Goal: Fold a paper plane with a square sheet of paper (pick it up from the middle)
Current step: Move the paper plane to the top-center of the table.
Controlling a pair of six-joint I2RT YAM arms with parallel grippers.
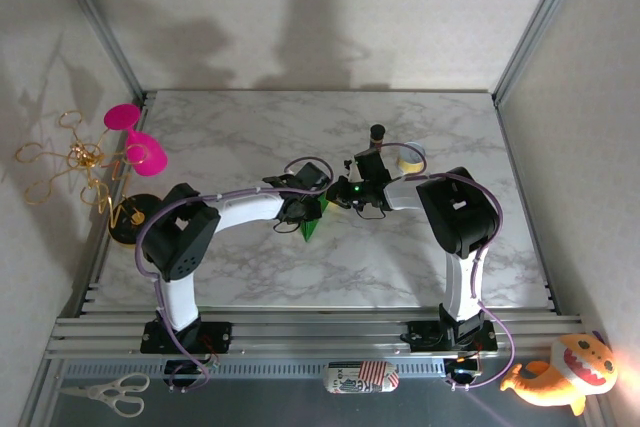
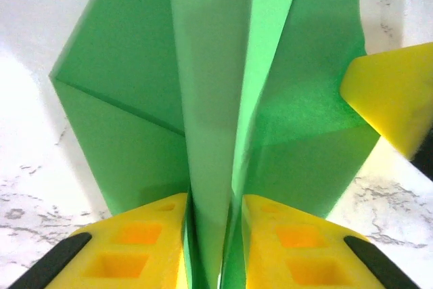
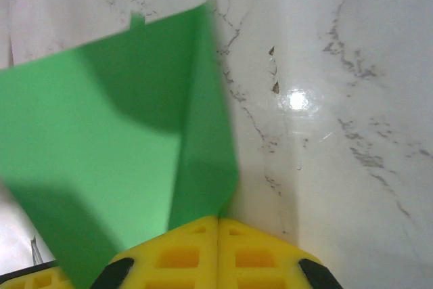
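The sheet of paper (image 2: 128, 99) lies at the middle of the marble worktop (image 1: 250, 127), between the two arms. It is creased into a narrow pointed shape with a raised centre fold. I judge the step in hand to be the closing of the centre crease, late in the folding.

The left fingers (image 2: 145, 252) stand one on each side of that upright fold but are part open, not pinching it. The right fingers (image 3: 179, 258) are pressed together. The paper's edge runs down to their seam, so they appear to nip it, though I cannot confirm this from the wrist view.

Next move, as I judge it: hold the crease firmly and set the two wings down evenly, without tearing the thin paper.

The left wrist view shows the centre fold, both wings and one right finger touching the paper's edge. The top view gives the position on the worktop, but there the arms cover most of the paper.
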